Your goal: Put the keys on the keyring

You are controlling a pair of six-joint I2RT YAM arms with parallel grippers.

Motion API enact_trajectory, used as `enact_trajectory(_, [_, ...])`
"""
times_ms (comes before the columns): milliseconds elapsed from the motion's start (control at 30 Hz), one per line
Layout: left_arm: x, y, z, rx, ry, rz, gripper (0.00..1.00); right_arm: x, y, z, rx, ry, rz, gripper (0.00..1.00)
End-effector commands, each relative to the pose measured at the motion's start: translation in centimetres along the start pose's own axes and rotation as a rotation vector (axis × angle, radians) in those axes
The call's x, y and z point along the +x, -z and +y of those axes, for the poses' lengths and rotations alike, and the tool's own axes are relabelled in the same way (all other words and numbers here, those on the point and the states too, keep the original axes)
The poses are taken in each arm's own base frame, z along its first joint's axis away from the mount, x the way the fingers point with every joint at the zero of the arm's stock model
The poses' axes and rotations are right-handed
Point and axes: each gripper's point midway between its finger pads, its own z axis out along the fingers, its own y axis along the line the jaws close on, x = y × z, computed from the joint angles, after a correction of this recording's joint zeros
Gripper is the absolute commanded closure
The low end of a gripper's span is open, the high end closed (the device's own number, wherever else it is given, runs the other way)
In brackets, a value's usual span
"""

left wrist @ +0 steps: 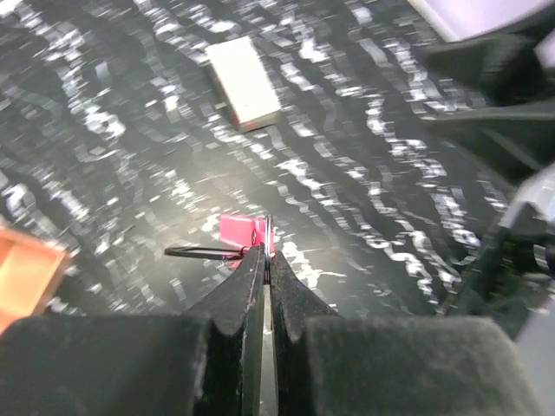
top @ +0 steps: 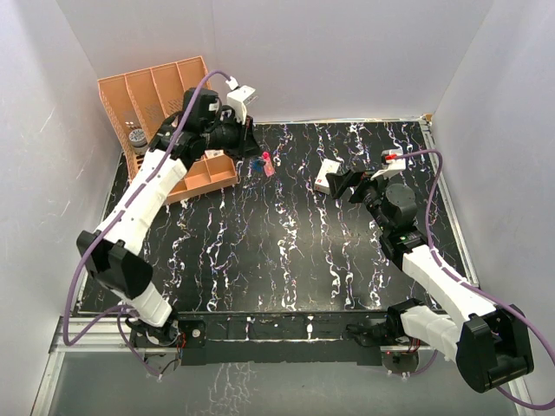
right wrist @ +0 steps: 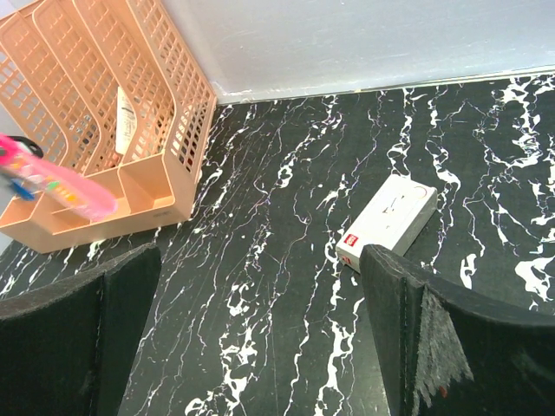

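Left gripper [left wrist: 263, 256]: clamps keyring [left wrist: 236, 232] at its very tip, ring stretching crosswise to the left; right gripper [right wrist: 258, 257]: gapes wide, much farther off.

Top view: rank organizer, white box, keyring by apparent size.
Largest to smallest:
1. organizer, by far the largest
2. white box
3. keyring, only a small pink speck, clearly the smallest
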Motion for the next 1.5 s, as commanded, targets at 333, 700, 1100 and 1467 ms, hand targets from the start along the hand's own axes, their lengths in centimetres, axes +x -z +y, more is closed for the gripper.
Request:
enact_trajectory(333, [3.6, 0.7, 2.7, -0.184, -0.039, 0.206, 1.0, -3.6, -0.1, 0.9, -0.023, 0.006, -0.089, 0.02])
enact_trajectory(700, [3.5, -0.9, 0.6, -0.047, 0.084, 0.18, 1.0, -4.1, 0.3, 0.7, -0.011, 0.013, -0.1, 0.02])
enact_trajectory(1100, [1.9, -0.7, -4.3, 0.236, 0.074, 0.078, 1.0, -3.8, 0.1, 0.5, -0.011, 0.009, -0.093, 0.02])
enact_trajectory(1467, [4.6, -1.3, 0.8, -0.028, 0.114, 0.18, 1.0, -3.9, 0.1, 0.5, -0.017, 0.004, -0.094, 0.02])
